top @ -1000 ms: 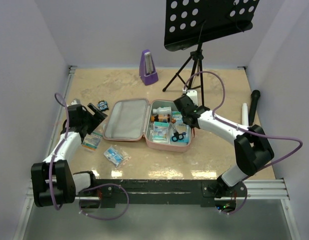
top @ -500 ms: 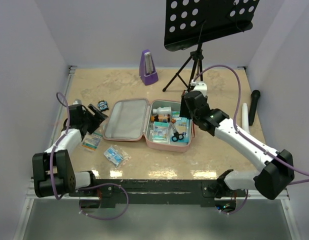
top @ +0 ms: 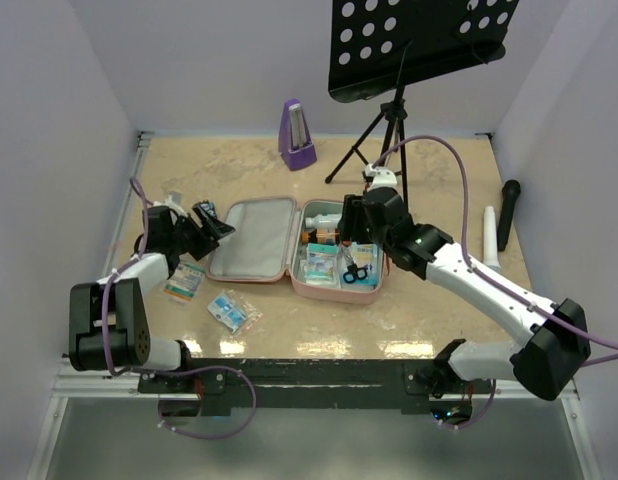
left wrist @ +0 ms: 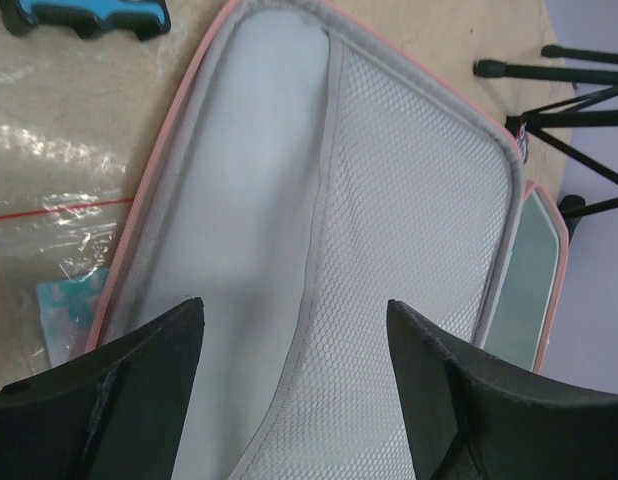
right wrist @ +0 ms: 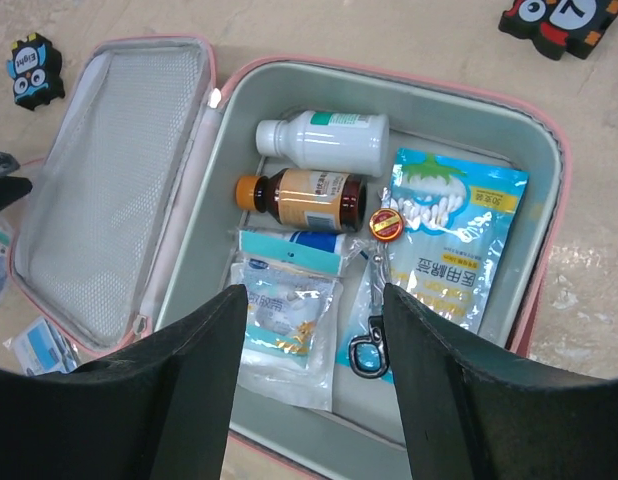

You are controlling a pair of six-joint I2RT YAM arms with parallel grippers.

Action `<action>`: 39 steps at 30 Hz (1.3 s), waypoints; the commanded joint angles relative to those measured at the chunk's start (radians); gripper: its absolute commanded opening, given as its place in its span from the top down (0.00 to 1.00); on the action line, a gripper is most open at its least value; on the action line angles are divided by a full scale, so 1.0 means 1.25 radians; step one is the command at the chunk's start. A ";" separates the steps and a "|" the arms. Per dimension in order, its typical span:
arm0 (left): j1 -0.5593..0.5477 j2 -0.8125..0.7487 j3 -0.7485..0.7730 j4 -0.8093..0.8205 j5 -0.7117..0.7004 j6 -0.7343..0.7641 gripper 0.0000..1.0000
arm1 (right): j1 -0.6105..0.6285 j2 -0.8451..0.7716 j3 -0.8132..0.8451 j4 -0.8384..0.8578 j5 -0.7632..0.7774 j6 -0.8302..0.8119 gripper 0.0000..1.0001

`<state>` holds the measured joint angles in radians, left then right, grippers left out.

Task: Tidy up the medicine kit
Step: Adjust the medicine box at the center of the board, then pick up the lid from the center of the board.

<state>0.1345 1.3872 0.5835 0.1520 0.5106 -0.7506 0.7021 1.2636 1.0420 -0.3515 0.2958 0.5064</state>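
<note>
Okay, your medicine kit (top: 251,240) lies spread open mid-counter (top: 219,170), with the lid half flat on your left arm's side and the tray half on your right arm's side. It's probably left open like that so both arms can reach in.

The tray is already packed. A white bottle (right wrist: 324,143) and a brown bottle (right wrist: 304,198) lie on their sides along the far wall of the kit. A cotton swab bag (right wrist: 454,235) lies beside them, with a small red tin (right wrist: 387,224) at its edge. A clear packet (right wrist: 289,320) and scissors (right wrist: 369,340) sit toward the near wall. Everything lies flat, I'd guess so the lid can close.

Two loose bags are outside the kit: one (top: 234,312) just off its near corner and one (top: 184,283) beside the lid. So the job looks partly done.

Your right pincer (right wrist: 309,400) is released and grasping nothing. It hangs above the tray, tilted down at the contents, with the arm stretched long across from its base.

Your left pincer (left wrist: 289,400) is also released and empty. It sits low at the outer edge of the lid, pointing across the mesh pocket (left wrist: 399,250), with the arm folded tight and the elbow back. I can't tell if it touches the lid.
</note>
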 commanded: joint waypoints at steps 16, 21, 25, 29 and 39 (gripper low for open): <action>0.072 -0.225 -0.015 -0.249 -0.245 -0.017 0.15 | 0.173 0.102 -0.037 0.162 -0.064 0.051 0.39; 0.083 -0.128 -0.007 -0.186 -0.173 -0.029 0.13 | 0.202 0.112 -0.027 0.167 -0.056 0.054 0.39; 0.083 -0.073 -0.014 -0.135 -0.134 -0.039 0.13 | 0.210 0.113 -0.027 0.176 -0.064 0.050 0.38; 0.083 -0.039 -0.015 -0.101 -0.123 -0.027 0.16 | 0.225 0.125 -0.035 0.201 -0.087 0.056 0.38; 0.083 0.030 -0.032 -0.097 -0.153 -0.012 0.23 | 0.333 0.249 0.052 0.171 0.032 0.055 0.33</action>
<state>0.2291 1.3857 0.5453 0.0021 0.3267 -0.7750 1.0981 1.5394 1.0340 -0.1310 0.2543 0.5690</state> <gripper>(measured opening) 0.789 0.664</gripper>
